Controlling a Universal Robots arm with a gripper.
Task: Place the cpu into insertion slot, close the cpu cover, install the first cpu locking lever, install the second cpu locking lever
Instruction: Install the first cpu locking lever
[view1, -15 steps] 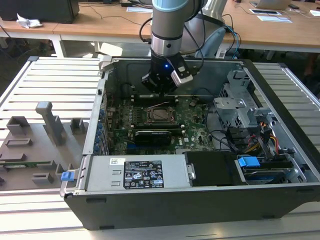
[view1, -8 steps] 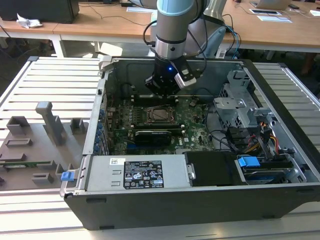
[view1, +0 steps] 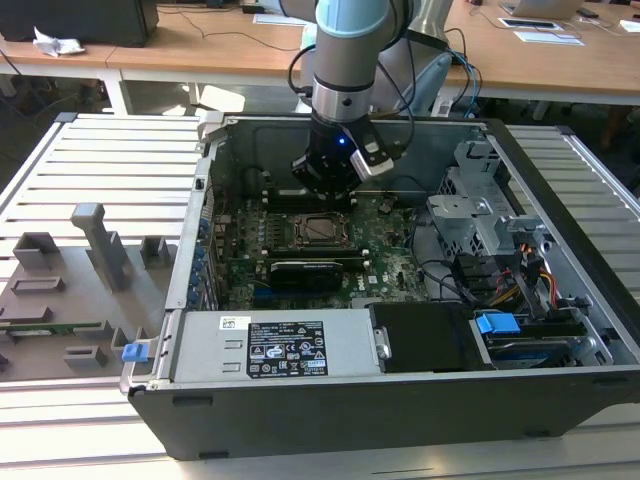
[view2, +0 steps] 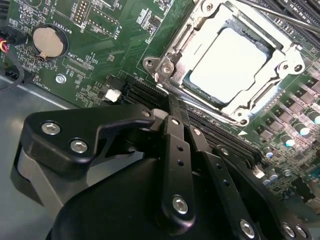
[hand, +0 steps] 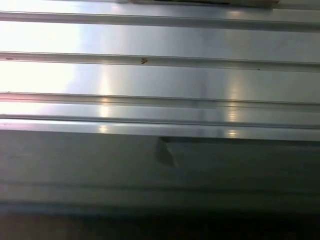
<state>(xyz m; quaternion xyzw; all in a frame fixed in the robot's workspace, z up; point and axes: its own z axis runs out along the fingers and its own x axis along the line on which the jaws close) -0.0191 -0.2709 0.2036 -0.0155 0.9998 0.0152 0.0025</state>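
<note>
While the gripper (view2: 172, 107) hangs with fingers together and empty, the cpu (view2: 227, 65) sits just beyond its tips. The cpu cover (view2: 200, 37) lies shut over it.

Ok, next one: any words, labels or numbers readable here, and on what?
No text reads reliably.
The white label on the power supply: print too small to read.
Silkscreen on the motherboard near the coin battery, in the second wrist view: tiny and blurred.
Face of the cpu: washed out, nothing legible.
</note>
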